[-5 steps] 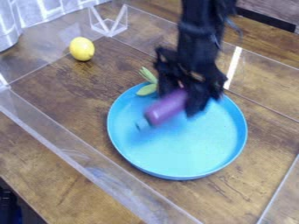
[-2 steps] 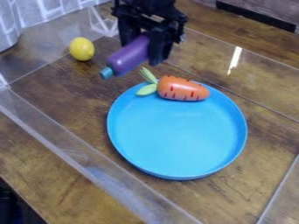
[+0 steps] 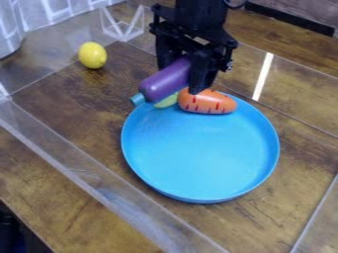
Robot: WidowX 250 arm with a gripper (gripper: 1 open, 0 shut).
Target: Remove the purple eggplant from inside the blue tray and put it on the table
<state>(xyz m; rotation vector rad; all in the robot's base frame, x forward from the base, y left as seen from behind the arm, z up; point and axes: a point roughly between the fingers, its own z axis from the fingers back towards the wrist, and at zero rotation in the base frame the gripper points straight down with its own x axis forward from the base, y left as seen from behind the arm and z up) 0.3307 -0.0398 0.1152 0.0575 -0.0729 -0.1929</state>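
My gripper hangs over the far-left rim of the blue tray and is shut on the purple eggplant. The eggplant is held tilted in the air, its blue stem end pointing down-left, above the tray's edge. The black arm comes down from the top of the view. An orange carrot lies at the back rim of the tray, partly hidden behind the eggplant. The tray sits on the dark wood table.
A yellow lemon rests on the table at the far left. A clear plastic stand is behind it. A transparent barrier edge runs diagonally across the front left of the table.
The eggplant was lifted out of the tray and carried up-left, then swung back right toward the tray's rim. The carrot, hidden at first, now shows.
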